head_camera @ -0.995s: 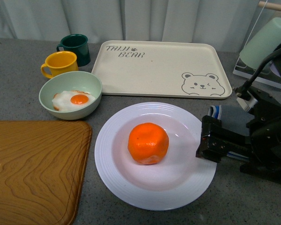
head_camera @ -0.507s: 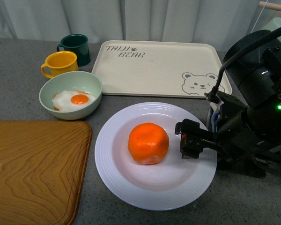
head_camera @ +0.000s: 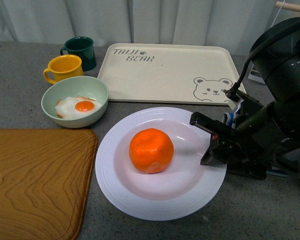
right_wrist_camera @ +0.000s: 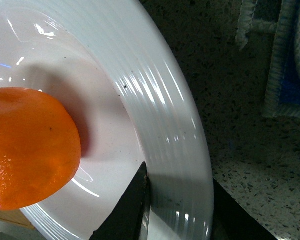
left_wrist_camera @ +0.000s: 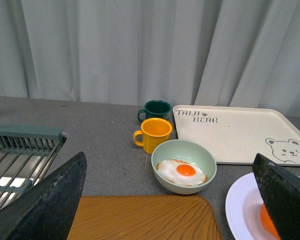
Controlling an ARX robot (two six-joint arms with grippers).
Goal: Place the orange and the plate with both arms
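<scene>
The orange point(head_camera: 151, 150) lies in the middle of the white ridged plate point(head_camera: 115, 180) on the grey table. My right gripper point(head_camera: 210, 142) is shut on the plate's right rim, one finger inside and one outside. The right wrist view shows the rim point(right_wrist_camera: 160, 100) pinched between the dark fingers point(right_wrist_camera: 132, 210), with the orange point(right_wrist_camera: 30, 150) close by. My left gripper point(left_wrist_camera: 169, 156) is open and empty, out of the front view. In its wrist view the plate's edge point(left_wrist_camera: 237, 200) and a bit of orange point(left_wrist_camera: 266, 220) show beside one finger.
A pale green bowl point(head_camera: 75, 100) with a fried egg, a yellow mug point(head_camera: 63, 67) and a dark green mug point(head_camera: 80, 50) stand at back left. A cream bear tray point(head_camera: 170, 75) lies behind the plate. A wooden board point(head_camera: 35, 180) lies at front left. A dish rack point(left_wrist_camera: 20, 150) shows in the left wrist view.
My right gripper came in from the right and shut on the plate's right rim. The plate and orange shifted slightly to the left.
</scene>
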